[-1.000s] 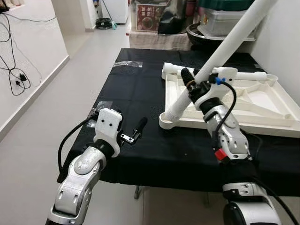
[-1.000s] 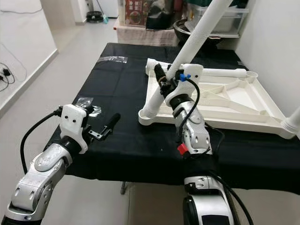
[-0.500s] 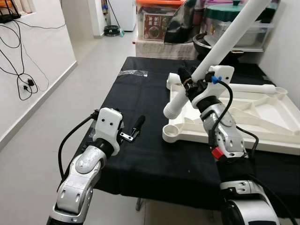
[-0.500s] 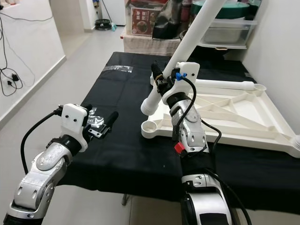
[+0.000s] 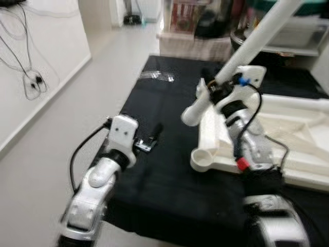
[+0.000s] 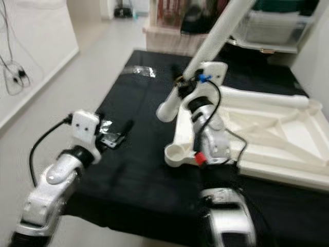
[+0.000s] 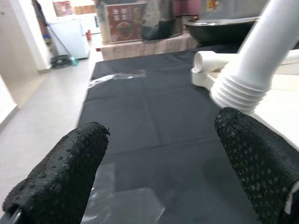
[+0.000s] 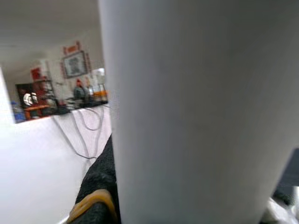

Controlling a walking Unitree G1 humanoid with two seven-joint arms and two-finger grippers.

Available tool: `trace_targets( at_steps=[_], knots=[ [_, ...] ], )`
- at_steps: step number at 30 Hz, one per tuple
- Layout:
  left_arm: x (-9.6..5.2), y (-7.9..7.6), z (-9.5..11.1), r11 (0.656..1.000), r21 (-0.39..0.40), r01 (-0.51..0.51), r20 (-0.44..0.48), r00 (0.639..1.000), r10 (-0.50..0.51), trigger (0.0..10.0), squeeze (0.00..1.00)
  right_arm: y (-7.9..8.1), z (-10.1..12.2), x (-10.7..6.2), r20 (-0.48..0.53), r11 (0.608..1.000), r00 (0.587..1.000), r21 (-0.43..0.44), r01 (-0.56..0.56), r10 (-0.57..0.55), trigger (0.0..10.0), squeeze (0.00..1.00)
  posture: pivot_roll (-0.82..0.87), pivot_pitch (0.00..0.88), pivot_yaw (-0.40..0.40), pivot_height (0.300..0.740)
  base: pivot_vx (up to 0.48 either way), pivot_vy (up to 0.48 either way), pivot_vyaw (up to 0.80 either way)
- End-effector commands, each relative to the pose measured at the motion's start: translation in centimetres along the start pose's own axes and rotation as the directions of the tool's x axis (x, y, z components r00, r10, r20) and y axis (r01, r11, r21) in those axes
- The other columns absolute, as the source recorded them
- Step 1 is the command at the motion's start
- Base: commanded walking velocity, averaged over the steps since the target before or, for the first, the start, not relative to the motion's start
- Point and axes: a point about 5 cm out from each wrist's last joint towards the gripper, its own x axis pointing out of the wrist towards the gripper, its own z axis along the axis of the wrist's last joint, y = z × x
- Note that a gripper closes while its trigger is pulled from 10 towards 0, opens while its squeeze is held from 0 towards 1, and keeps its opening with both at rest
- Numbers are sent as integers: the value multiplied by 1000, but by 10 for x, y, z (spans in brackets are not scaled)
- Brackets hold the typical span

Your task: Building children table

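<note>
Lying on black cloth (image 5: pixel 169 154): white tabletop (image 5: pixel 288 128), upside down, corner socket facing up.
Leg (image 5: pixel 241 56): slanting up over the tabletop's near corner, threaded end hanging free above the cloth.
Right gripper (image 5: pixel 216 92): clamping the leg.
Left gripper (image 5: pixel 151 139): hovering over the cloth, fingers (image 7: pixel 60 182) spread apart.

Both arms are showing silver jointed shells ending in white wrist blocks. A black cable is looping from the left arm (image 5: pixel 100 180); the right arm (image 5: pixel 252 149) is carrying a black cable, a red tab and a blue clip. Black fingers (image 7: pixel 60 172) are looking pebbled.
</note>
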Motion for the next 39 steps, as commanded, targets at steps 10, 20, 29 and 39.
trace_targets(
  at_steps=[10, 20, 29, 39],
  knots=[
    [-25, -28, -20, 992, -37, 117, -63, 991, -119, 10000, 0, -12, 5, -8, -44, 994, 994, -23, -104, 103, 10000, 0, 74, 56, -33, 740, 0, 0, 0],
    [-64, -71, -31, 948, -173, 267, -119, 950, -289, 10000, 0, -24, 0, -1, -194, 899, 883, -19, -438, 427, 10000, 0, 88, 69, -55, 740, 0, 0, 0],
    [-78, -79, -28, 947, -193, 257, -129, 950, -285, 10000, 0, -32, -3, -1, -324, 760, 709, 57, -647, 627, 10000, 0, 104, 91, -61, 740, 0, 0, 0],
    [-90, -83, -24, 946, -194, 259, -148, 946, -290, 10000, 0, -45, 6, 0, -358, 716, 651, 75, -694, 669, 10000, 0, 114, 111, -54, 740, 0, 0, 0]
  ],
)
